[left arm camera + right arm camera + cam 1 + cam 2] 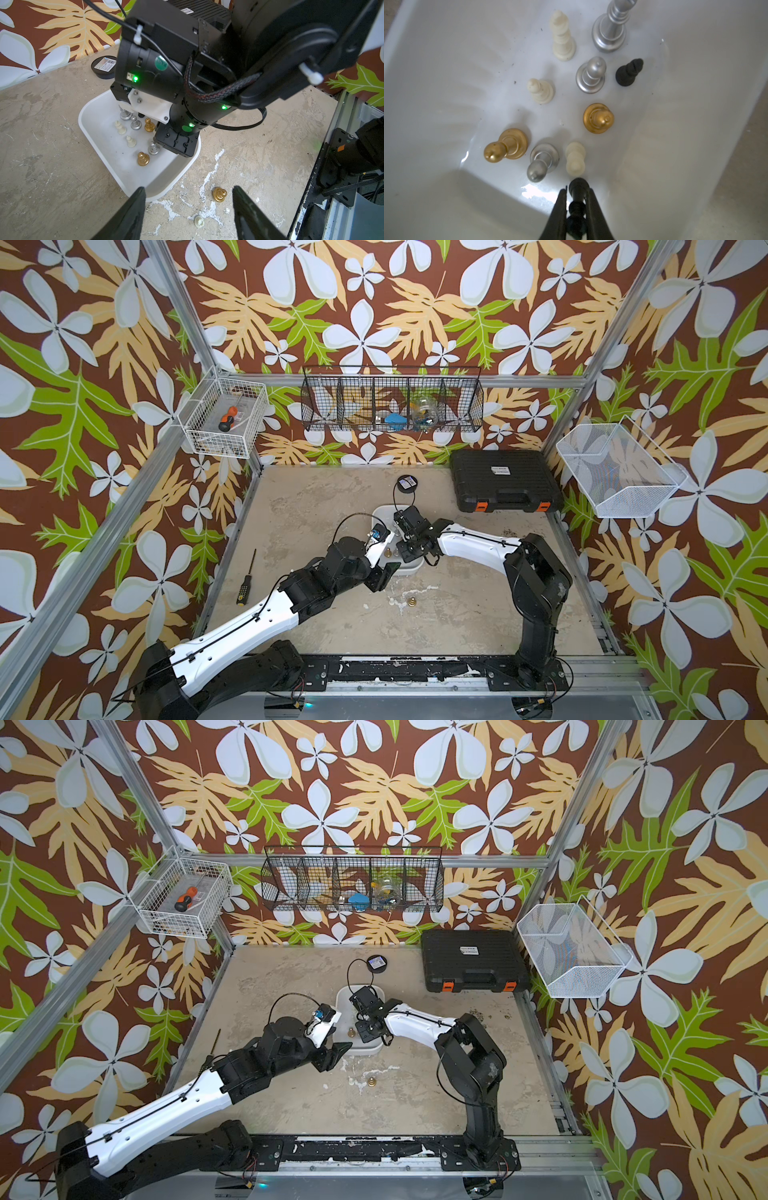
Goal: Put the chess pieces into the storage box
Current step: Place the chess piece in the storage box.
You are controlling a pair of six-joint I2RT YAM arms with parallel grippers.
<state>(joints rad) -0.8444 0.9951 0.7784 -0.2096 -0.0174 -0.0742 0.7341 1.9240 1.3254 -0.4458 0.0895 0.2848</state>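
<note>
The white storage box [94,108] sits mid-table, also seen in both top views [401,570] [368,1050]. Several chess pieces stand in it in gold [598,118], silver [590,75], cream [540,91] and black [629,72]. My right gripper [577,190] hangs inside the box, shut on a black chess piece [578,186] just above the floor. A gold piece [219,194] [412,601] and a small cream piece [199,221] lie on the table outside the box's near corner. My left gripper [188,188] is open above them, holding nothing.
A black round puck [406,482] lies behind the box and a black hard case [505,481] at the back right. A screwdriver [246,578] lies near the left edge. Wire baskets [224,423] [619,472] [392,400] hang on the walls.
</note>
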